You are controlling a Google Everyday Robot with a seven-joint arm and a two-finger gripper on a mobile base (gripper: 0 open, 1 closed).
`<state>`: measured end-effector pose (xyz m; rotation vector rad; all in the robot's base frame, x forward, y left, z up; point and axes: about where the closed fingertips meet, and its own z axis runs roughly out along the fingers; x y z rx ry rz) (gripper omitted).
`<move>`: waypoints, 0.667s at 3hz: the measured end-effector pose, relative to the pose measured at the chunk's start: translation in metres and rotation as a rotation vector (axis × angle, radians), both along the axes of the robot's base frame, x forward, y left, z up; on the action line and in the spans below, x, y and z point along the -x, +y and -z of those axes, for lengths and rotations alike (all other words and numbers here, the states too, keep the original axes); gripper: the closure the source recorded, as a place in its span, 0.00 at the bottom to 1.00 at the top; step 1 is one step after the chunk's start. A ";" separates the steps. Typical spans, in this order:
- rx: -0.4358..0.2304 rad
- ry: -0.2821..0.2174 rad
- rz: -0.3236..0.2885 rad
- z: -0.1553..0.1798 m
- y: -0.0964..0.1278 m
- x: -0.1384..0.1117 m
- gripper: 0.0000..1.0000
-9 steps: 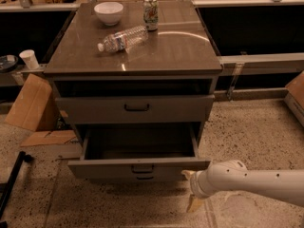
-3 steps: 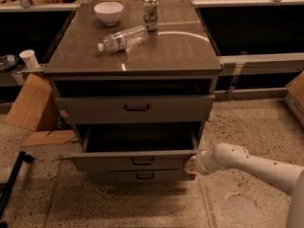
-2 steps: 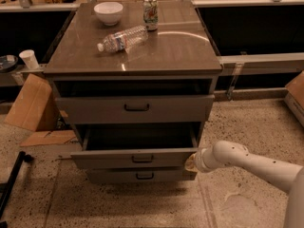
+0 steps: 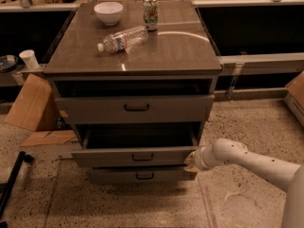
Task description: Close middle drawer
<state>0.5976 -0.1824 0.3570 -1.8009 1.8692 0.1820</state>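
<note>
The middle drawer (image 4: 135, 156) is a wide grey-brown drawer with a small dark bar handle (image 4: 142, 157). It stands pulled out partway from the cabinet, its dark inside showing above the front. My gripper (image 4: 190, 162) is at the end of the white arm (image 4: 247, 164) and rests against the right end of the drawer's front. The top drawer (image 4: 135, 108) sits above it, slightly out. The lowest drawer (image 4: 142, 175) is below it, pulled out partway.
On the cabinet top (image 4: 180, 46) lie a white bowl (image 4: 108, 12), a soda can (image 4: 150, 13) and a plastic bottle on its side (image 4: 122, 39). Cardboard (image 4: 29, 103) leans at the left. A paper cup (image 4: 30, 59) stands far left. A dark pole (image 4: 12, 183) crosses the floor.
The middle drawer has slid further into the cabinet. My gripper has moved with it, toward the cabinet, staying against the front's right end.
</note>
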 end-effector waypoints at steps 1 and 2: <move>-0.002 0.000 -0.001 0.000 0.000 0.000 0.06; -0.008 -0.004 -0.002 -0.003 -0.002 0.004 0.00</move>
